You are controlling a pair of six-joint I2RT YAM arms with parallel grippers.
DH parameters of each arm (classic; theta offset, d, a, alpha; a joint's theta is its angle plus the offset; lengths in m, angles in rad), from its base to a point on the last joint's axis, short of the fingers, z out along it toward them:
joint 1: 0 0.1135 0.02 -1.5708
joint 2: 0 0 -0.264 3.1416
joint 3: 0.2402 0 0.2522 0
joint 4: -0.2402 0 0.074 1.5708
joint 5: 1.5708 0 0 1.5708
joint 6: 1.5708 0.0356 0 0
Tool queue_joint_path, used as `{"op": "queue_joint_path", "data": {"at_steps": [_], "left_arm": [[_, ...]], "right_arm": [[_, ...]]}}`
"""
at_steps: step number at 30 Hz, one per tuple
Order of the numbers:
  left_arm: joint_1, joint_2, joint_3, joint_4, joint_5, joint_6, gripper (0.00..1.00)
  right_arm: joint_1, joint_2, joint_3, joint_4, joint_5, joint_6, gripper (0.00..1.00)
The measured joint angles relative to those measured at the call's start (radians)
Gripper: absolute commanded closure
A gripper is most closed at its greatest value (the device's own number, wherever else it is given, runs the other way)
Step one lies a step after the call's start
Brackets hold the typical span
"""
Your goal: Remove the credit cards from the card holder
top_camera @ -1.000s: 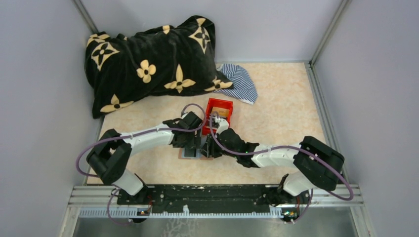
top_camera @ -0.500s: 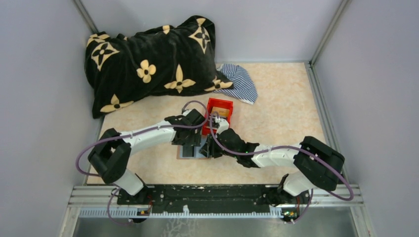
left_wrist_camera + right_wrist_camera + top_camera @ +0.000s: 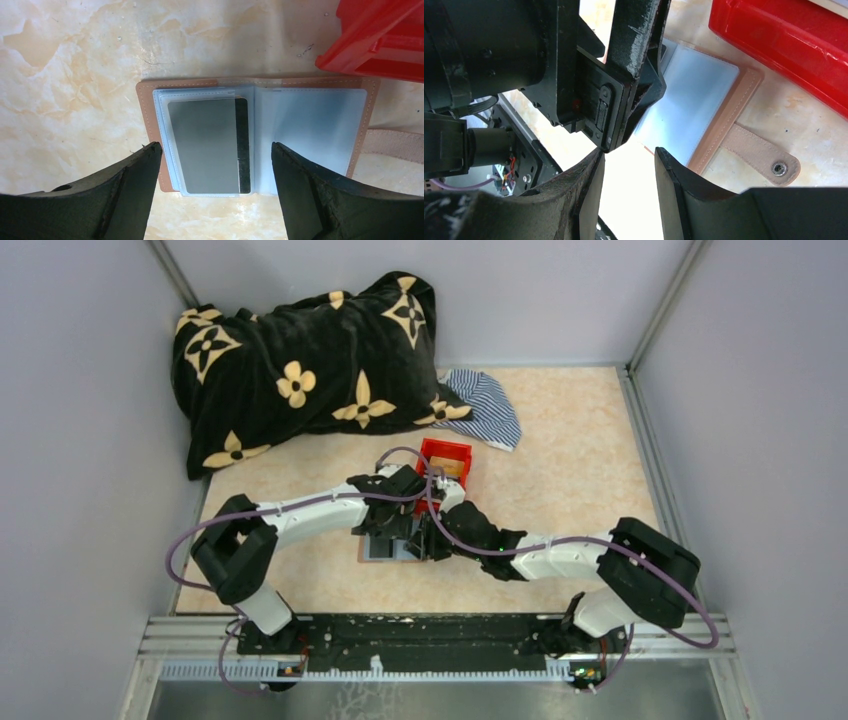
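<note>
The card holder (image 3: 310,130) lies open and flat on the table, brown border round grey-blue pocket panels. A grey credit card (image 3: 205,145) with a dark stripe sits in its left pocket. My left gripper (image 3: 216,146) is open and empty, hovering over the holder's near edge with one finger to each side of that card. In the top view the holder (image 3: 378,552) is mostly hidden under both grippers. My right gripper (image 3: 630,152) is open and empty, close beside the left gripper, with the holder's right panel (image 3: 689,110) just beyond it. No other cards show.
A red plastic bin (image 3: 445,455) stands just behind the holder, also in the left wrist view (image 3: 380,40) and right wrist view (image 3: 784,45). The holder's snap strap (image 3: 764,160) lies on the table. A black flowered cushion (image 3: 300,360) and striped cloth (image 3: 485,405) lie at the back.
My left arm has tilted a little, but its gripper has stayed in place over the holder. The right arm has hardly moved.
</note>
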State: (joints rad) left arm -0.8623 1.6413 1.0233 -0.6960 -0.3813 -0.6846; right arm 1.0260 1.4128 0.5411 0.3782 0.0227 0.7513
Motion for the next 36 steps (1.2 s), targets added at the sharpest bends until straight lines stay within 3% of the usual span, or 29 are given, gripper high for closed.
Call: {"op": "queue_joint_path", "data": {"at_steps": [16,21,24,36], "left_arm": [[0.0,0.031,-0.024,0.034,0.02,-0.003,0.16],[0.0,0.032,-0.026,0.044,0.027,-0.003,0.29],[0.0,0.033,-0.026,0.047,0.027,0.0,0.42],[-0.002,0.036,-0.027,0.061,0.028,0.011,0.48]], "right_arm": [[0.0,-0.006,-0.005,0.0,0.0,0.0,0.58],[0.0,-0.006,-0.005,-0.001,0.0,0.0,0.58],[0.0,-0.006,-0.005,-0.001,0.0,0.0,0.58],[0.0,0.011,-0.004,0.028,-0.057,0.006,0.58]]}}
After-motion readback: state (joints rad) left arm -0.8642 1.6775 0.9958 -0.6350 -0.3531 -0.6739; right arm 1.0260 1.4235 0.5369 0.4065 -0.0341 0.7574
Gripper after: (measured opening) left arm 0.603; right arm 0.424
